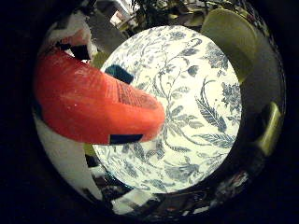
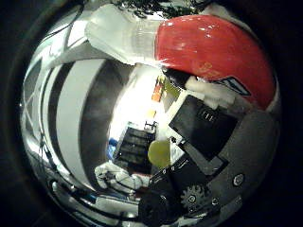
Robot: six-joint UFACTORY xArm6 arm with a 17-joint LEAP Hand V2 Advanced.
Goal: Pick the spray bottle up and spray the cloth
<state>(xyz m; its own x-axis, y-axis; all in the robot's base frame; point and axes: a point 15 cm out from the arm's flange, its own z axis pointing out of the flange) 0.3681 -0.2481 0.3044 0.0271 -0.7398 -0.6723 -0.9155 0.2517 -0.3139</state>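
The red spray bottle (image 1: 89,98) fills much of the little finger side palm view, close to the palm and above a round table with a blue-and-white floral cover (image 1: 192,107). A dark teal piece (image 1: 119,72), perhaps the cloth, lies on the table, mostly hidden behind the bottle. The thumb side palm view shows the bottle's red body (image 2: 213,43) and its white spray head (image 2: 118,33). My right hand (image 2: 213,142), black and white with a gear, lies against the bottle, with a white finger part (image 2: 213,92) pressed on it.
Yellow-green chairs (image 1: 229,33) (image 1: 271,126) stand round the table's edge. The thumb side palm view looks out into the room, with a grey floor strip (image 2: 90,113), a bright opening and a yellow-green round thing (image 2: 159,151).
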